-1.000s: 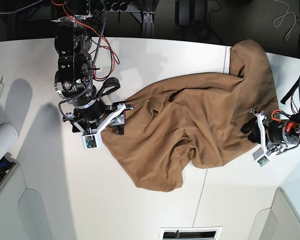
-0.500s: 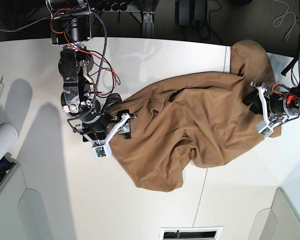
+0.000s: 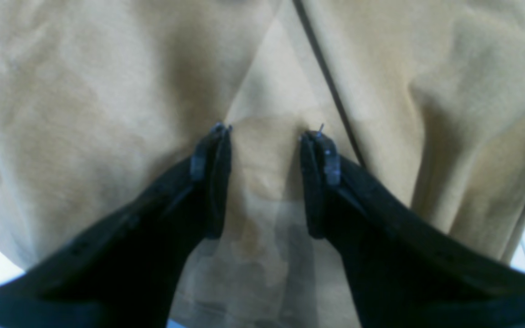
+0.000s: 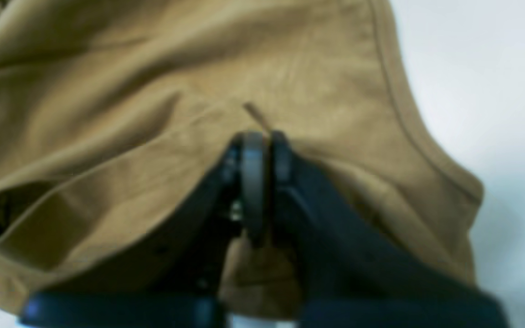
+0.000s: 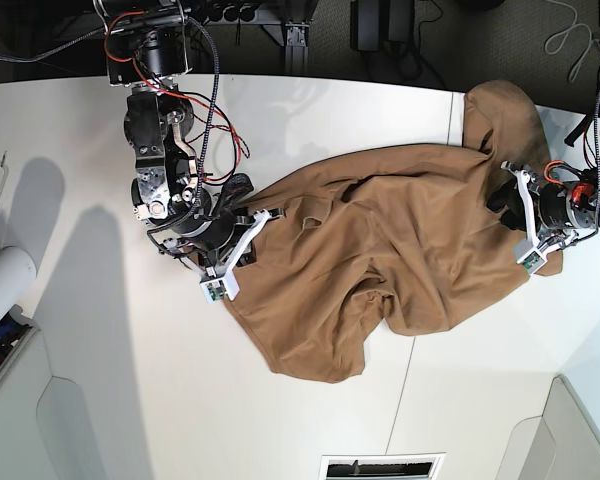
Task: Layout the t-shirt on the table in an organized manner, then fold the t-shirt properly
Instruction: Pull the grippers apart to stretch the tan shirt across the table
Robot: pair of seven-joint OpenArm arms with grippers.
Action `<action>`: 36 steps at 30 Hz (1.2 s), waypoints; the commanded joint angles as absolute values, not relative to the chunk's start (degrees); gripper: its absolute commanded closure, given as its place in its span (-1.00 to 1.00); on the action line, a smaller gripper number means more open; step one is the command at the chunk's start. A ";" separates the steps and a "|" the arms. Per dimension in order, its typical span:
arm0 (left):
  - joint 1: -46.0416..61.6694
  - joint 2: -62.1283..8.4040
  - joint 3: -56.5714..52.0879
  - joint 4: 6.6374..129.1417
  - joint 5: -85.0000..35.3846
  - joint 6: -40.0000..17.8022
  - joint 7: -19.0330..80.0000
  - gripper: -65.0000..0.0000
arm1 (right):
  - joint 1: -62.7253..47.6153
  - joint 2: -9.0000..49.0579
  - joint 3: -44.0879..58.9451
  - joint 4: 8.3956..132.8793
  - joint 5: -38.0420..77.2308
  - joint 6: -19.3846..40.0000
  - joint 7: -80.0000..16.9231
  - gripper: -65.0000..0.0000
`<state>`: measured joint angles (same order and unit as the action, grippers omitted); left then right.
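Note:
The tan-brown t-shirt [image 5: 380, 260] lies crumpled on the white table [image 5: 310, 130], with one end reaching the far right edge. My right gripper [image 5: 258, 222] is at the shirt's left edge. In the right wrist view it [image 4: 255, 136] is shut, with a small fold of shirt [image 4: 107, 114] sticking out above the tips. My left gripper [image 5: 502, 203] is at the shirt's right side. In the left wrist view it [image 3: 267, 136] is open, its fingers [image 3: 217, 150] above the shirt [image 3: 84, 91] with cloth visible between them. The neckline and tag are hidden.
A white roll [image 5: 2, 285] lies at the table's left edge. Light grey moulded panels sit at the near left [image 5: 40, 420] and near right [image 5: 570, 430] corners. A vent slot [image 5: 380, 467] is at the near edge. A dark seam [image 5: 405, 385] crosses the table.
My right gripper moved right onto the shirt's left edge. My left gripper moved from the shirt's lower right edge to its upper right side, then stayed there.

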<state>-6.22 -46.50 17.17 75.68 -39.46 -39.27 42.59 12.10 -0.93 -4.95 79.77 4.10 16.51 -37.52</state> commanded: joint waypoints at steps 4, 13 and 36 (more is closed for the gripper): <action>-6.81 -47.44 16.88 75.94 -38.52 -39.03 43.24 0.12 | 13.50 -0.95 -4.99 80.90 4.54 16.73 -36.49 1.00; -6.83 -47.44 16.88 73.84 -35.00 -39.00 40.88 0.12 | 11.64 -0.95 -4.86 89.23 4.51 16.71 -39.66 1.00; -16.99 -43.42 16.91 62.28 -33.69 -40.00 45.28 0.12 | -16.88 1.08 10.48 112.07 15.51 18.46 -41.63 0.41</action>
<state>-16.82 -42.28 17.02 62.13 -34.28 -39.86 43.16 -17.47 1.08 10.26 111.00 14.76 18.41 -42.96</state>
